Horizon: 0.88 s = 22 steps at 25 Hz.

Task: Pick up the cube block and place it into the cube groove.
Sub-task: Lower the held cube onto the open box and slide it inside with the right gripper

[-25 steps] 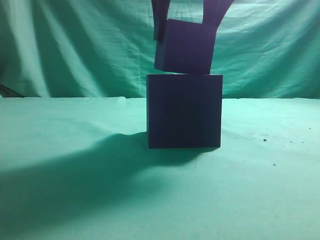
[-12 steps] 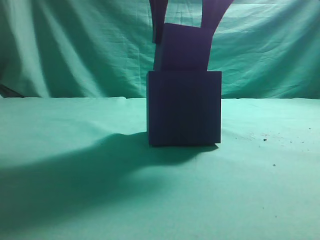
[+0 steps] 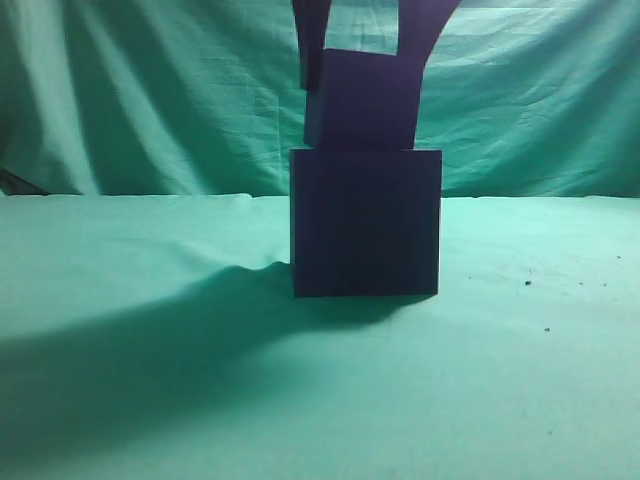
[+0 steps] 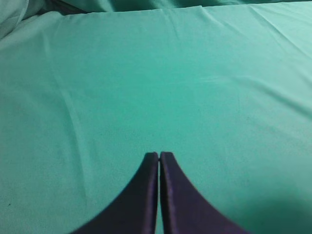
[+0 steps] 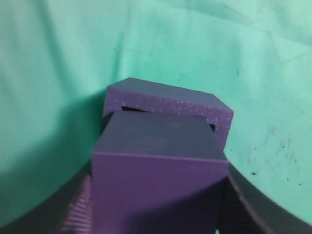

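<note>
The small cube [image 3: 362, 98] is held right over the big box [image 3: 365, 222], pinched between the two fingers of the right gripper [image 3: 360, 60], which comes down from the top edge of the exterior view. From this side the cube's bottom edge is seen level with the box's top edge; whether it is touching or already inside cannot be told from here. In the right wrist view the cube [image 5: 158, 175] is seen clamped between the ribbed fingers [image 5: 78, 214], with the box [image 5: 170, 105] directly beyond it and narrow dark slits of its opening visible around the cube's far corners. The box is stood upright on the green cloth-covered table [image 3: 150, 380], with a broad shadow thrown to the left across the cloth. Over on the left wrist view, the left gripper [image 4: 159, 155] is seen with its fingers pressed together, nothing between them, above bare green cloth [image 4: 146, 73].
</note>
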Each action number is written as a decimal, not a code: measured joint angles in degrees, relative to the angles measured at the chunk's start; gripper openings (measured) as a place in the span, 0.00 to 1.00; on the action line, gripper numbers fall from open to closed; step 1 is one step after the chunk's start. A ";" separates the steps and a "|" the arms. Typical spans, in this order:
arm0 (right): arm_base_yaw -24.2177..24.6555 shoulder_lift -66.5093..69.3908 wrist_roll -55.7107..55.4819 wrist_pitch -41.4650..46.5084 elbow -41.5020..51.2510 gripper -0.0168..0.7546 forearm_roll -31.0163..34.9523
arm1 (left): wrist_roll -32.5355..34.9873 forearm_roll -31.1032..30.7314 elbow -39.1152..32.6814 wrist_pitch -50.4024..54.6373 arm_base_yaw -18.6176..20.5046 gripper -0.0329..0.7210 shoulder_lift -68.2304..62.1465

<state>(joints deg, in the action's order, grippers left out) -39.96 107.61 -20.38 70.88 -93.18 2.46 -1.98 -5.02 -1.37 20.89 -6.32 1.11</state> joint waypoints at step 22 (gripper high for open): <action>-2.36 -0.47 -6.34 -0.32 1.89 0.57 -3.92 | 0.00 0.00 0.00 0.00 0.00 0.04 0.00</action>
<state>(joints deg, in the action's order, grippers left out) -42.32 107.13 -26.71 70.56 -91.29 -1.46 -1.98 -5.02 -1.37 20.89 -6.32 1.11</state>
